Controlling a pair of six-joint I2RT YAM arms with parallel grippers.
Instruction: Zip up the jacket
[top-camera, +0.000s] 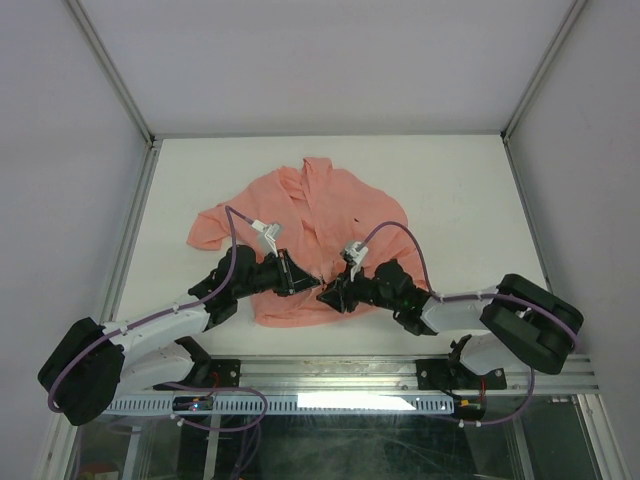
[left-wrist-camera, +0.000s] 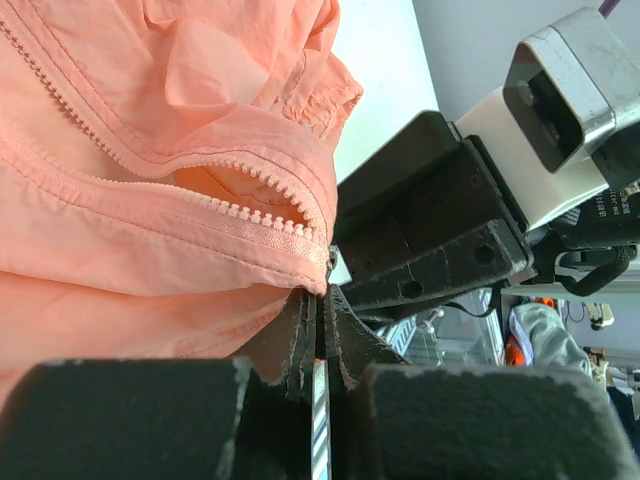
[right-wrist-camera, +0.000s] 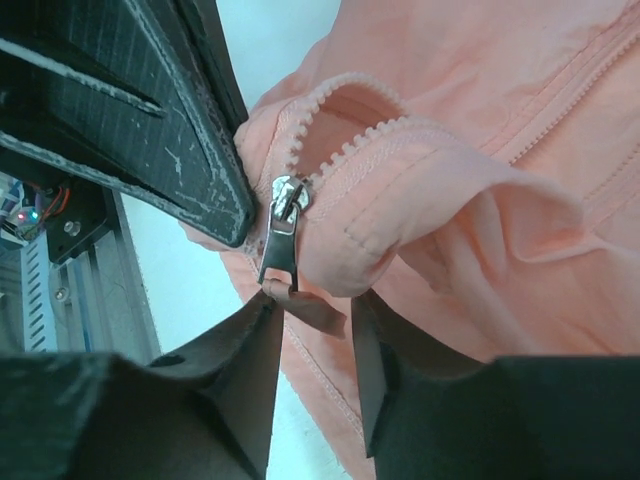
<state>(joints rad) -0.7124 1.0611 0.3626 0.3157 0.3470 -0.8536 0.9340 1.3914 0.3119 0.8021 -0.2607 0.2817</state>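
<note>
**Hem pinned, pull not yet caught**

Salmon-pink, thin, wrinkled fabric jacket (top-camera: 300, 205) lies on the white table (top-camera: 450, 190), front open, hem towards me. My left claw (left-wrist-camera: 318, 300) is clamped on the hem corner just below the teeth. My right claw (right-wrist-camera: 312, 305) stands about a quarter open, straddling the small silver metal zipper pull (right-wrist-camera: 280, 240). Judgement: close squarely on the tab, hold the hem taut, then draw straight along the teeth towards the collar.
</note>
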